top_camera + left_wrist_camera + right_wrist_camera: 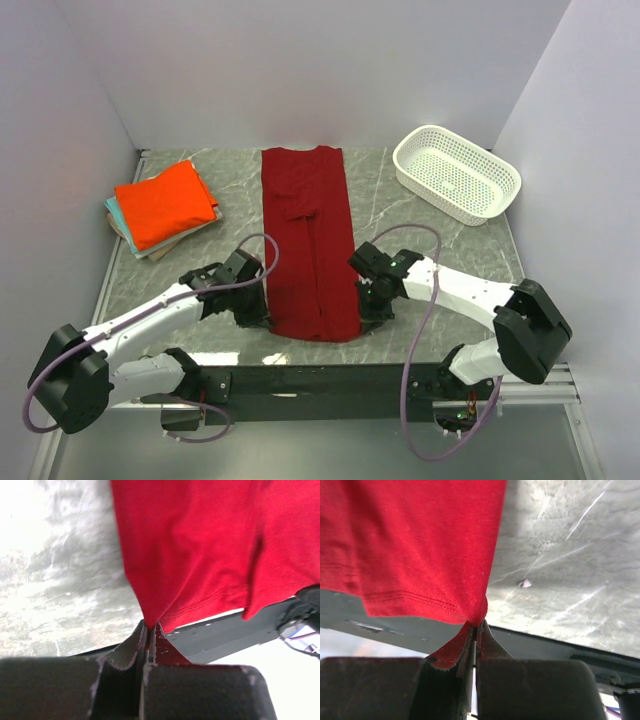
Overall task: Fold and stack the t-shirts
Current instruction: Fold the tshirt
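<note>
Your left claw (149, 628) is pressed together on the near left corner of the red shirt (310, 240), a fold of hem pinched between its pads. Your right claw (477, 625) is likewise clamped on the near right corner, cloth bunching up into the tips. Each wrist view shows only that one corner; the rest of the shirt runs out of frame. From above, both sets of fingertips show at the shirt's near corners.

The red shirt lies as a long narrow strip down the middle of the tabletop (450, 250), collar at the far end, hem at the near edge between the two claws. A lengthwise crease or overlap runs down it, but how many layers it has is hard to make out.

At far left sits one stack: the orange shirt (165, 203) on top, with only a sliver of the teal shirt (111, 212) and the edge of the tan shirt (143, 249) showing beneath. That makes four shirts counted. One basket (430, 195) stands at far right, well apart from the shirts.
</note>
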You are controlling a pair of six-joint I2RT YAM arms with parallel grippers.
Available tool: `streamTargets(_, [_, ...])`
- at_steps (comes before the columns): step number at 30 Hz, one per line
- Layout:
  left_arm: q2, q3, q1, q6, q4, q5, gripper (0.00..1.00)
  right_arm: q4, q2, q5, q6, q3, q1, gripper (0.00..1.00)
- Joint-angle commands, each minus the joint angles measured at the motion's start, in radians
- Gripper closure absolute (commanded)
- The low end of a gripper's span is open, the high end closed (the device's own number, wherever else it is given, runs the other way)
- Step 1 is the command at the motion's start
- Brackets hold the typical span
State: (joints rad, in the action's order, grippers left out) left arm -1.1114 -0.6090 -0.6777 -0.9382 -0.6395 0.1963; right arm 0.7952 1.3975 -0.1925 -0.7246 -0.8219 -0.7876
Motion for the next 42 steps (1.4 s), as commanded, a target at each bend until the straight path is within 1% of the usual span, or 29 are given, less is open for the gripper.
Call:
streamTargets(1, [0.031, -0.08, -0.003, -0.005, -0.055, -0.06, 1.0, 0.088, -0.041, 0.059, -0.007, -0.097, 0.004, 1.0])
streamTargets(6, [0.016, -0.153, 0.0, 0.002, -0.083, -0.127, 1.0, 0.136, -0.022, 0.106, 0.013, -0.19, 0.024, 1.0])
streamTargets(9, [0.004, -0.178, 0.012, 0.013, -0.072, -0.149, 1.0, 0.142, 0.006, 0.122, 0.037, -0.24, 0.048, 1.0])
streamTargets(17, [-0.077, -0.227, 0.107, 0.073, 0.018, -0.146, 1.0, 0.113, 0.11, 0.16, 0.094, -0.358, 0.113, 1.0])
streamTargets(22, [-0.12, -0.247, 0.147, 0.119, 0.095, -0.135, 1.0, 0.085, 0.184, 0.174, 0.12, -0.44, 0.143, 1.0])
streamTargets(27, [-0.2, -0.267, 0.23, 0.167, 0.173, -0.109, 1.0, 0.05, 0.293, 0.18, 0.146, -0.525, 0.174, 1.0])
streamTargets(33, [-0.323, -0.347, 0.314, 0.228, 0.251, -0.081, 1.0, 0.05, 0.422, 0.174, 0.183, -0.666, 0.234, 1.0])
streamTargets(39, [-0.481, -0.507, 0.36, 0.292, 0.276, -0.046, 1.0, 0.088, 0.534, 0.179, 0.221, -0.841, 0.274, 1.0])
streamTargets(42, [-0.576, -0.558, 0.388, 0.314, 0.288, -0.02, 1.0, 0.105, 0.59, 0.182, 0.232, -0.89, 0.289, 1.0])
